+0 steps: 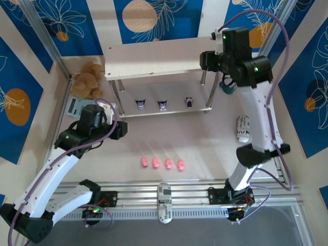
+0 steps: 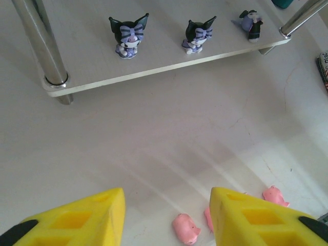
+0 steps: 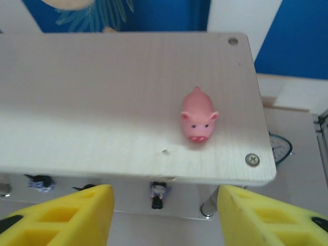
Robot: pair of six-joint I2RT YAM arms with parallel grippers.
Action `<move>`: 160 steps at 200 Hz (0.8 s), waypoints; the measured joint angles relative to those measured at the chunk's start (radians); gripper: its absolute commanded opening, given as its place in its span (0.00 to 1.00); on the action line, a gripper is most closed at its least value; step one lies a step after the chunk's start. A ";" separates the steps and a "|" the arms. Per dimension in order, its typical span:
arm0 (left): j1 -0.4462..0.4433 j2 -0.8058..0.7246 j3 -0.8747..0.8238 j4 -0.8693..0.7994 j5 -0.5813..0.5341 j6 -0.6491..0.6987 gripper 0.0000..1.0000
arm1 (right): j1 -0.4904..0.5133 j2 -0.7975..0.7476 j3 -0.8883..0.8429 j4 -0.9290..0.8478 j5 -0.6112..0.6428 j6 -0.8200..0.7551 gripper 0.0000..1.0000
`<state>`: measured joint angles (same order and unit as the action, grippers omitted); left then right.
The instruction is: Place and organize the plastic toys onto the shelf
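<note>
The shelf stands at the back of the table. A pink pig lies on its top board near the right end, snout toward the camera. Just in front of and above that pig my right gripper hangs open and empty; from above it sits over the shelf's right end. Three dark figurines stand on the lower board. Several pink pigs lie in a row on the table. My left gripper is open above the table, with one pig below its gap.
A brown teddy bear and a grey calculator-like item sit left of the shelf. A teal clock lies behind the right arm. A white tube lies to the right, and a barcode label on the front rail.
</note>
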<state>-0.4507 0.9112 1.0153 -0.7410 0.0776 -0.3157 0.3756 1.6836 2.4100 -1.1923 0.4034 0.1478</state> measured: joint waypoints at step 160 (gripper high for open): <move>-0.165 -0.082 -0.366 0.063 -0.005 -0.058 0.47 | 0.690 -0.262 -1.330 0.077 -0.193 0.783 0.55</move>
<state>-0.6159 0.8295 0.6491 -0.6777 0.0731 -0.3737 1.0657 1.4220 1.0801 -1.1156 0.2100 0.9306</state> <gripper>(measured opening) 0.474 0.548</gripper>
